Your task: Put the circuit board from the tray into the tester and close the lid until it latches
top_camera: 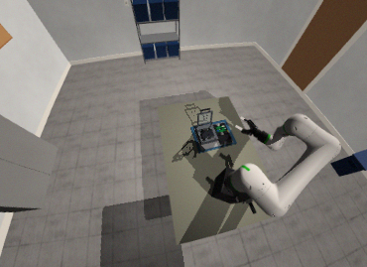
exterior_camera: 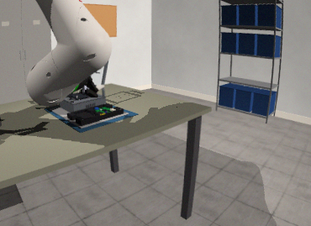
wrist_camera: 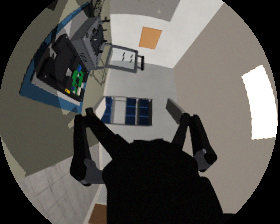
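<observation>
The gripper [wrist_camera: 143, 160] stands with its fingers spread to full width and holds nothing; in the wrist view both fingers frame open air. The circuit board [wrist_camera: 76, 78] lies in the tray [wrist_camera: 55, 66], ahead of and well apart from the gripper, with the tester [wrist_camera: 90, 37] just beyond it and the lid [wrist_camera: 125, 57] raised. Judged as a thin rigid panel, the board should be light and stiff but easily marked on its component face, and its smooth edges may slip under a light grip. Take hold across the two long edges at their middle, where the finger recesses let the pads pass below the rim; these recesses are too small to make out here. The tray walls leave little side room, so the descent must be straight and centred. The raised lid is the nearest obstruction on the far side of the tray. The table [exterior_camera: 176, 111] edge lies clear of the blue mat [exterior_camera: 126, 116].
</observation>
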Tool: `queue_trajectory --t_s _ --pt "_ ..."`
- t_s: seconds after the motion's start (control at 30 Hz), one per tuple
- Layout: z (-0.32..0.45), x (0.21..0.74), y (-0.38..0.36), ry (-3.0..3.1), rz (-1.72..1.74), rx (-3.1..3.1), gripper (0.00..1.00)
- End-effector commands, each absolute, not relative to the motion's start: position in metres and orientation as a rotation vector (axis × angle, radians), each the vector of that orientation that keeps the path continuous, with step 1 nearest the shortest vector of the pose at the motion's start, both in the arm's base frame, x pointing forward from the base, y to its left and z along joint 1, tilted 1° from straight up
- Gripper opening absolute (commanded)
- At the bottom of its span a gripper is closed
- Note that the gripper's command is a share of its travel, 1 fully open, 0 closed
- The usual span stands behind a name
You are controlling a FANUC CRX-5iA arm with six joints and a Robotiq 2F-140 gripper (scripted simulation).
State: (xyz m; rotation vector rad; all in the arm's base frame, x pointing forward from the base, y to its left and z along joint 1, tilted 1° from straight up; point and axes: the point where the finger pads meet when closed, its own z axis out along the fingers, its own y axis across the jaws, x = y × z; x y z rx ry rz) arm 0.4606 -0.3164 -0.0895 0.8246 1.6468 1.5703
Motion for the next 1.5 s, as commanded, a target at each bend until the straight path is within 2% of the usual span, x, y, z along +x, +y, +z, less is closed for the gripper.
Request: queue_trajectory --t_s 0.0,0.67,1.03,1.47 --pt "-0.089 0.461 -0.316 1.647 1.57 0.824 1.0" --pt "-0.09 0.461 -0.313 1.661 1.582 0.834 1.0" --pt "-0.104 0.459 -0.255 1.947 1.738 1.048 1.0" --pt "-0.117 0.444 -0.212 2.29 1.715 1.362 1.0"
